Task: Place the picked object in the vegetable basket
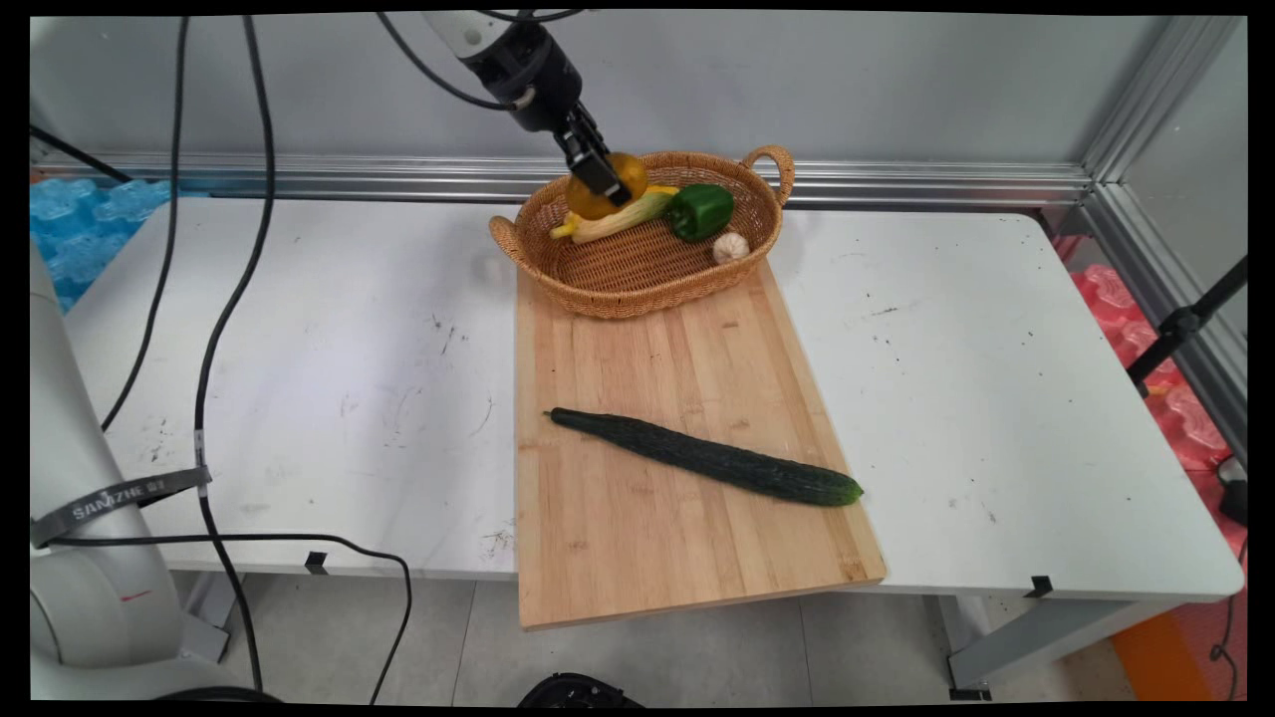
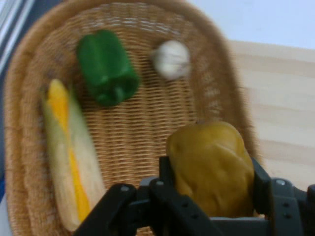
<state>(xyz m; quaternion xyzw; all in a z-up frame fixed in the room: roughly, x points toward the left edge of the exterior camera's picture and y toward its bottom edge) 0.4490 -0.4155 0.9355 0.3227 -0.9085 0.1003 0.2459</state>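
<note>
Item 1, nearest: cucumber (image 1: 705, 458), long and dark green, lying diagonally across the wooden cutting board (image 1: 637, 558); its right tip just overhangs the board's edge. The board juts past the white table (image 1: 996, 398)'s near side.

Item 2: wicker basket (image 1: 598, 289), oval with two handles, sitting on the board's far end. Contents: garlic bulb (image 2: 171, 59), green bell pepper (image 2: 107, 68), corn cob (image 2: 69, 157) partly in husk.

Item 3, farthest: gripper (image 2: 211, 196), poised over the basket's left part, fingers clamped on a yellow bell pepper (image 2: 211, 164). Handling note, as a judgement: the pepper looks smooth and bulbous, so an even squeeze across its widest part, kept clear of the corn and rim, suits it best.
</note>
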